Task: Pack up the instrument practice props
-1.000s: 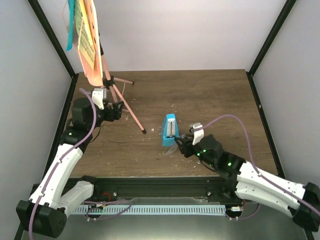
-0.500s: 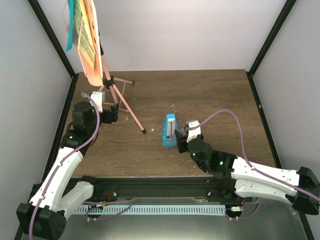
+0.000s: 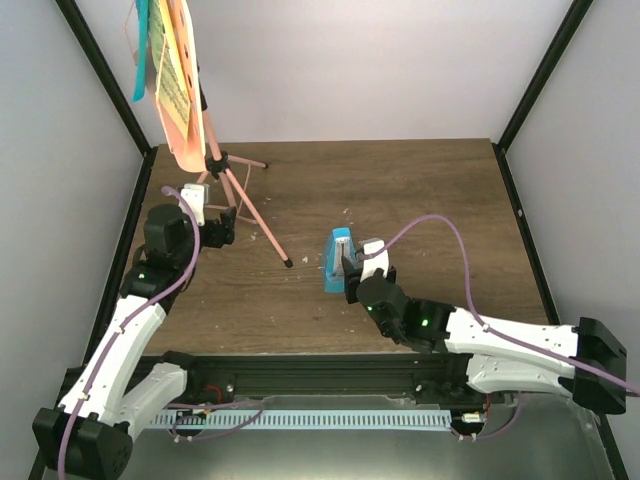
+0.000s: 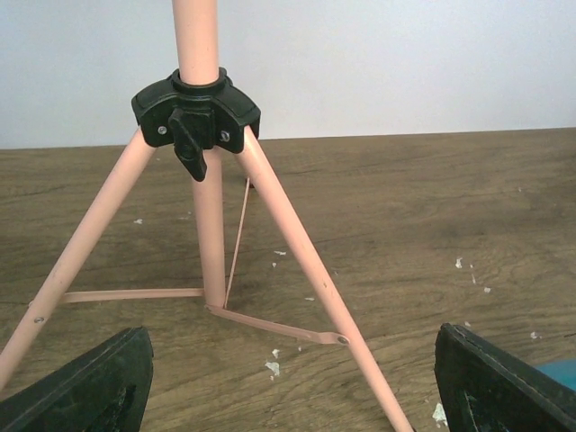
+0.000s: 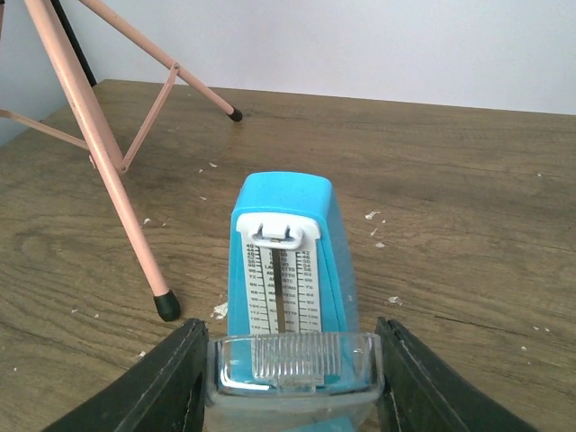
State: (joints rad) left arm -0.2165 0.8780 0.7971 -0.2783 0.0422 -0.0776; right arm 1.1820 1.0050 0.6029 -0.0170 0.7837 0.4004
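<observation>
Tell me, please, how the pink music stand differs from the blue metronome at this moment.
The music stand is salmon pink, tall and thin on three legs; the metronome is blue, short and wedge-shaped. The stand is untouched: the open left hand is in front of its legs. The metronome has a clear cover at its front, gripped by the right hand. Both stand upright on the wooden table.

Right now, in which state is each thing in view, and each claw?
music stand, upright, tripod legs spread.
music sheets, on the stand's desk.
metronome, upright, scale uncovered.
clear cover, gripped in the air in front of the metronome.
left claw, open, facing the stand's legs, holding nothing.
right claw, shut on the clear cover.
</observation>
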